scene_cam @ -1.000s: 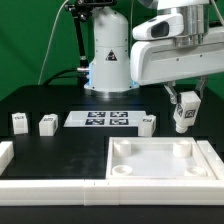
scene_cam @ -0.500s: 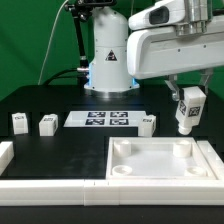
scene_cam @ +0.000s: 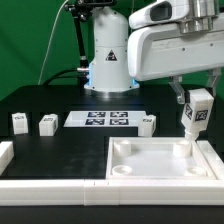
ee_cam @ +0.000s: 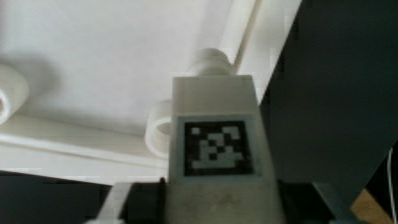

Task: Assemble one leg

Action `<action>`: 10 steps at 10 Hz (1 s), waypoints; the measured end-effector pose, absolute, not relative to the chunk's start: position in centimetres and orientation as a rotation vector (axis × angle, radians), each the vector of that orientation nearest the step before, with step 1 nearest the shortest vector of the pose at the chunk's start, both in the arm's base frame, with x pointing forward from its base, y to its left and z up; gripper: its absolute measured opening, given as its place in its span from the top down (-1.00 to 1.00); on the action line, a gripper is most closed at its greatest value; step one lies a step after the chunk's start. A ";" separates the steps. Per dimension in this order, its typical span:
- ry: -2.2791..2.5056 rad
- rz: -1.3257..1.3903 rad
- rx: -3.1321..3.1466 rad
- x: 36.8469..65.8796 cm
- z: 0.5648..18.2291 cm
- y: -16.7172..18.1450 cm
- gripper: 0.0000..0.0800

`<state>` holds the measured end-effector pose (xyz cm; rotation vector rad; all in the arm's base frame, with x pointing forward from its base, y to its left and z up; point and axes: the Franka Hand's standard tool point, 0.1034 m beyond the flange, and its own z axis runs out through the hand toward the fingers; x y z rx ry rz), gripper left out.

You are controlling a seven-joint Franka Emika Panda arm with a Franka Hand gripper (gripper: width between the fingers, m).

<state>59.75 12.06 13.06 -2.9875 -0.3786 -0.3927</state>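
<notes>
My gripper (scene_cam: 196, 96) is shut on a leg (scene_cam: 192, 116), a white post with a black-and-white tag, held upright with its screw tip just above the far right corner socket of the white tabletop (scene_cam: 160, 176). In the wrist view the leg (ee_cam: 217, 125) fills the middle, clamped between the dark fingers (ee_cam: 157, 200), its tip over the tabletop (ee_cam: 89, 50). Three more legs stand on the black table: one (scene_cam: 19, 122) at the exterior view's left, one (scene_cam: 46, 125) beside it, and one (scene_cam: 146, 124) right of the marker board.
The marker board (scene_cam: 102, 119) lies flat at the table's middle back. The arm's white base (scene_cam: 108, 60) stands behind it. A white rail (scene_cam: 50, 184) runs along the front edge, with a short white piece (scene_cam: 5, 152) at the exterior view's left.
My gripper has carried the leg to the exterior view's right and higher, from above the table beside the tabletop to just over its far right corner.
</notes>
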 end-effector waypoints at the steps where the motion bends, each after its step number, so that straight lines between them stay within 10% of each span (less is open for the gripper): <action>1: -0.371 -0.570 -2.964 59.9 13.0 11.8 0.27; 10: -0.368 -0.619 -2.943 63.5 10.8 11.8 0.27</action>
